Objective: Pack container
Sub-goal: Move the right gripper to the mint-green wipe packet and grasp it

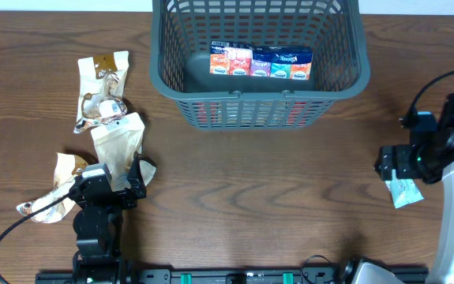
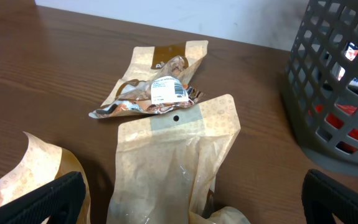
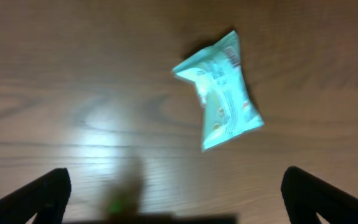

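The dark grey lattice basket [image 1: 258, 71] stands at the back centre and holds a row of small colourful packets [image 1: 260, 61]; its corner shows in the left wrist view [image 2: 334, 93]. My left gripper [image 1: 120, 177] is open, its fingers [image 2: 185, 199] on either side of a tan paper pouch [image 2: 172, 162] lying on the table. My right gripper [image 1: 400, 166] is open and empty [image 3: 175, 193], above a light teal snack packet [image 3: 219, 90] that lies flat on the wood [image 1: 404, 192].
A crinkled brown snack bag [image 2: 157, 90] lies beyond the tan pouch [image 1: 100, 91]. Another tan pouch [image 1: 57, 189] lies at the left by my left arm. Black rail along the table's front edge [image 1: 227, 276].
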